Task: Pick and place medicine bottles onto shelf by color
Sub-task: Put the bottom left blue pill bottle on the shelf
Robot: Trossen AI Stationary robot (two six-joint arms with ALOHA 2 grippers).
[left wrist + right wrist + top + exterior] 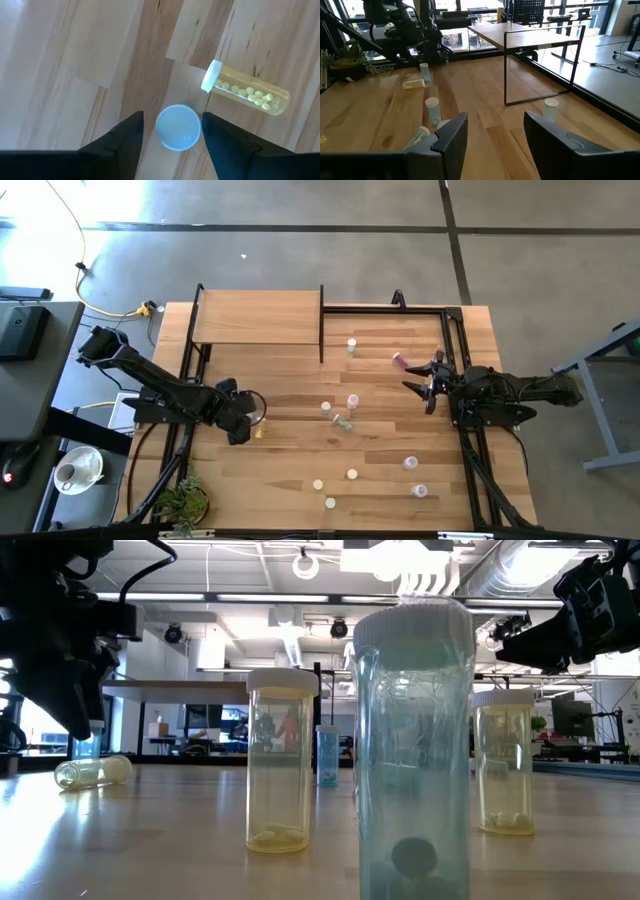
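L hand (170,137) open, straddling upright blue-capped bottle (178,127) from above; yellow bottle (247,93) lies beside; R hand (495,135) open, idle.

Low view: the nearest blue bottle (413,750) is cut off at the 6 o'clock edge, so its base is not visible. The left arm (50,640) covers the upper part of a blue bottle (86,748) behind it.

High view: the bottles on the surface (300,460) are too small to tell contents or exact tint. The potted plant (183,503) is clipped at the 6 o'clock edge.
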